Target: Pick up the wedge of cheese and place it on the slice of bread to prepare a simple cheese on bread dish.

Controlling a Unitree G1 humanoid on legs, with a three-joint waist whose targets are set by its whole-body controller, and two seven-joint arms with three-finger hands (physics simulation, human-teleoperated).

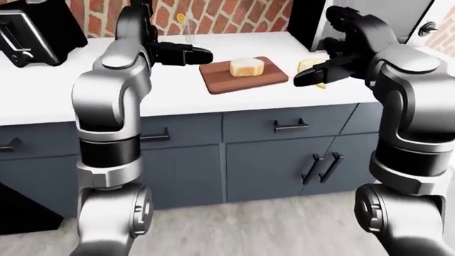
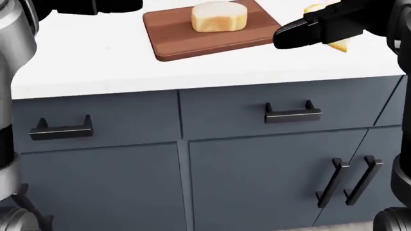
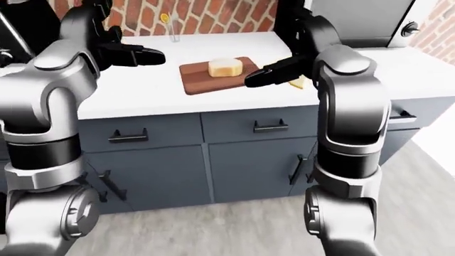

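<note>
A kitchen is shown: white counter (image 1: 177, 90), grey-blue cabinets (image 1: 270, 160), red brick wall (image 1: 234, 13), wooden cutting board (image 2: 205, 31).

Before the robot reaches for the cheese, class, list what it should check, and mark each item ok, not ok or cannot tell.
1. Wedge of cheese in view on the counter: ok, though the right hand partly covers it.
2. Slice of bread lies on the cutting board, top bare: ok.
3. Right hand free, holding nothing: ok, fingers look open and hover beside the cheese.
4. Right hand touching the cheese: cannot tell, since they overlap in every view.
5. Left hand away from the bread: ok, it hovers left of the board.
6. Path from cheese to bread unobstructed: ok.
</note>
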